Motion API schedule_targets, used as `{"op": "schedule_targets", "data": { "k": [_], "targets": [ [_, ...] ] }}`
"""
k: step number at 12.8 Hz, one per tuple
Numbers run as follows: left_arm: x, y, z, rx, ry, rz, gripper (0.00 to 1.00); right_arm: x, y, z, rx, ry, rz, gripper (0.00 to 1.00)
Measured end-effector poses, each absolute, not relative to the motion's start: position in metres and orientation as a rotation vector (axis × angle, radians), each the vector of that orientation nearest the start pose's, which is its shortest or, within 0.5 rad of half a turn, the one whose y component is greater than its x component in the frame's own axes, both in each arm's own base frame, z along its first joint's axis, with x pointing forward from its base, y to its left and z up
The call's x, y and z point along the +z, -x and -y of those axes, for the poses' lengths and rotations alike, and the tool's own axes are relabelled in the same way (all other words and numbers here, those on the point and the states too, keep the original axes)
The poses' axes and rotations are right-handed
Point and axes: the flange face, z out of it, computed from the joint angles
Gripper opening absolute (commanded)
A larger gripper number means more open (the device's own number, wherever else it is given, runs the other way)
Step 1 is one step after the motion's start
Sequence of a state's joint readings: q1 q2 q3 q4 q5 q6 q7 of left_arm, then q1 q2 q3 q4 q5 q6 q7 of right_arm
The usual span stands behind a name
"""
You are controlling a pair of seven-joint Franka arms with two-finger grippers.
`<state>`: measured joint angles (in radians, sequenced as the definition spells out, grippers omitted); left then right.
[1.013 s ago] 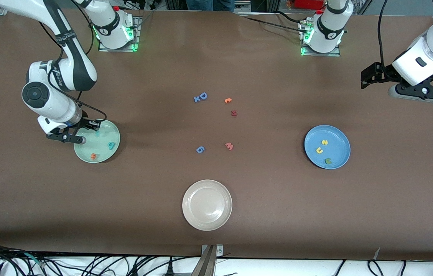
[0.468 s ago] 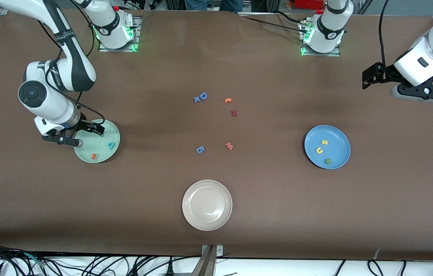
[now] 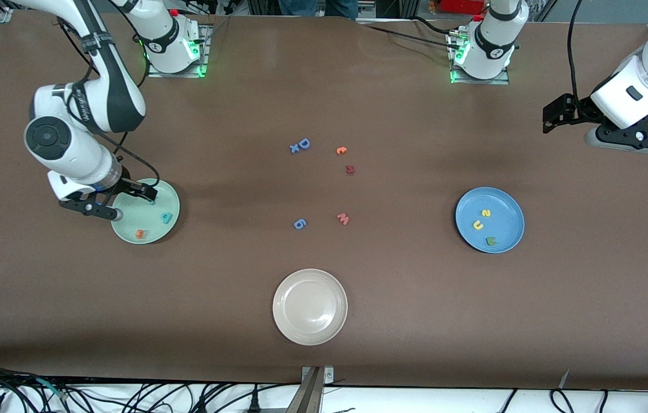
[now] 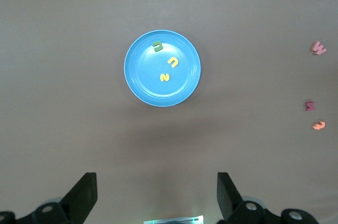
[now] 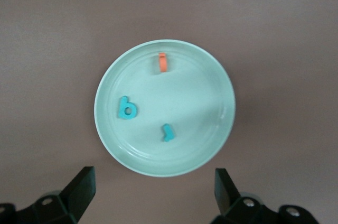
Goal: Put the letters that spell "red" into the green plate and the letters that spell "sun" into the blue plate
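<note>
- The right gripper [image 3: 128, 201] hangs at the left of the front frame over the rim of the round pale mint-green plate [image 3: 157, 198], its jaws spread wide and holding nothing.
- In that green plate [image 5: 211, 102], centre of the right wrist frame, lie three tiny foam letters: the teal "r" [image 5: 167, 132], the teal "b" [image 5: 127, 108] and the orange "e" [image 5: 163, 62], which stands on edge.
- The left gripper [image 3: 556, 112] waits at the upper right of the front frame over bare brown table [image 3: 415, 321], fingers parted and empty.
- The round medium-blue plate [image 3: 507, 206] sits at the right of the front frame; it holds the yellow "s" [image 3: 487, 213], yellow "u" [image 3: 478, 224] and green "n" [image 3: 491, 241].
- Mid-frame on the table lie loose letters: a blue "D" [image 3: 303, 143], an orange "c" [image 3: 341, 150], a dark red letter [image 3: 350, 169], a pink "w" [image 3: 343, 218] and a blue "6" [image 3: 299, 223].
- A round beige-white plate [image 3: 289, 324] sits at lower centre, with no letter in it.
</note>
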<state>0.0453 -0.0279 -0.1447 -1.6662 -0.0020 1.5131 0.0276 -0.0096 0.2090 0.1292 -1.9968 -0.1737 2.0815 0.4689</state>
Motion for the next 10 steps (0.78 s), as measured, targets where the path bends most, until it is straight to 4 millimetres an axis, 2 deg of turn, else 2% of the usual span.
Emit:
{"op": "schedule_targets", "data": {
  "k": [2, 4, 7, 10],
  "targets": [
    [0.59, -0.534, 0.054, 0.196, 3.123, -0.198, 1.0, 0.386, -0.582, -0.061, 0.177, 3.224, -0.467, 1.0],
    [0.59, -0.534, 0.054, 0.196, 3.123, -0.198, 1.0, 0.418, -0.577, -0.059, 0.199, 3.2, -0.457, 1.0],
    [0.59, -0.534, 0.054, 0.196, 3.123, -0.198, 1.0, 0.467, -0.565, -0.034, 0.273, 3.203, -0.387, 1.0],
    [0.59, -0.534, 0.054, 0.196, 3.123, -0.198, 1.0, 0.512, -0.553, -0.017, 0.31, 3.187, -0.332, 1.0]
  ]
}}
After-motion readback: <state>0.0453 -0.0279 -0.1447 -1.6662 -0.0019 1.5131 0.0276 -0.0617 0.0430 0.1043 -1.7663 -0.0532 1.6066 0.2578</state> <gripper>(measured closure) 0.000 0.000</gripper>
